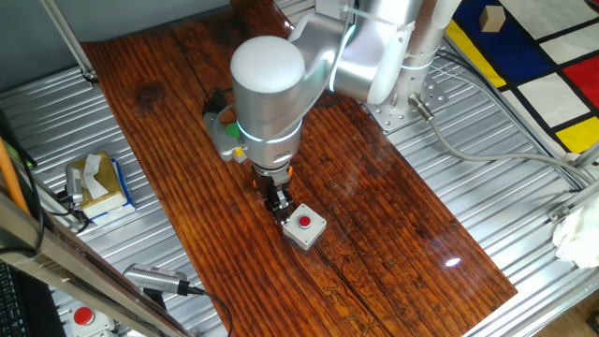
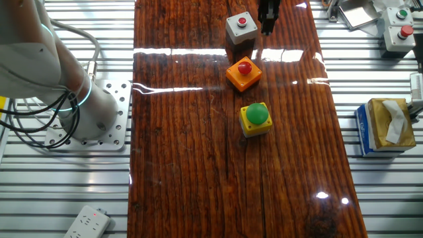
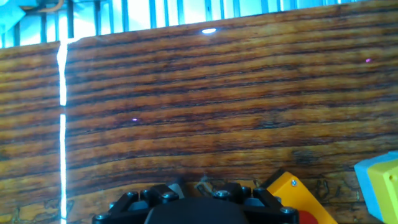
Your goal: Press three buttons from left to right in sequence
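Note:
Three button boxes stand in a row on the wooden board (image 2: 185, 132): a yellow box with green cap (image 2: 255, 119), an orange box with red cap (image 2: 243, 73) and a grey box with red cap (image 2: 240, 26). My gripper (image 2: 268, 18) hangs low beside the grey box, off to its side, not over the cap. In the one fixed view my gripper (image 1: 278, 204) is just left of the grey box (image 1: 304, 225); the arm hides the orange box and most of the yellow box (image 1: 225, 131). The hand view shows the orange box (image 3: 286, 196) at bottom right. The fingertips' state is unclear.
A tissue box (image 2: 386, 125) lies on the metal table beside the board. A fourth red button with whitish housing (image 2: 404, 33) and a green-capped one (image 2: 400, 14) sit off the board. A power strip (image 2: 86, 223) lies near the arm's base (image 2: 99, 119).

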{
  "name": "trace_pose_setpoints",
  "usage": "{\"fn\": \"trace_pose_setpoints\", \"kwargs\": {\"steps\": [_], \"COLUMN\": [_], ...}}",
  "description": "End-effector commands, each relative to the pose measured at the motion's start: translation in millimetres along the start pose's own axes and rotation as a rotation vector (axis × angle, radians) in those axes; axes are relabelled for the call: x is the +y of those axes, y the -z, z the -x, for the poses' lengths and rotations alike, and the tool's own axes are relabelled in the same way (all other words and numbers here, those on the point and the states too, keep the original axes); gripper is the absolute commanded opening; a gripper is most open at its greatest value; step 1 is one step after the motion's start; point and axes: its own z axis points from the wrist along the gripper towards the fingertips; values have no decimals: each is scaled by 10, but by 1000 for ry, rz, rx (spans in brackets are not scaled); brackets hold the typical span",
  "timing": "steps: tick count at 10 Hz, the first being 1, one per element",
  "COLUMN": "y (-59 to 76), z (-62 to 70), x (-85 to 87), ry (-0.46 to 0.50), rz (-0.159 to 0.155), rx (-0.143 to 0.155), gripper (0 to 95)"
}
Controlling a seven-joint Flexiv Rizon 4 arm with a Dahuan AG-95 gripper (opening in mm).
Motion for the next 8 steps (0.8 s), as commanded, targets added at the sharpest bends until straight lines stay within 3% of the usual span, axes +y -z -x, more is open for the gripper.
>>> {"fn": "trace_pose_setpoints", "kwargs": {"steps": [1,4,7,8], "y": [-3,-3,-3,-3], "z": [5,5,5,5], "x": [8,8,8,8], "ry": [-13,6,0,6], "rz": [-9,-55,-64,-57], "rx": [8,25,-22,-29], "gripper": [570,570,570,380]}}
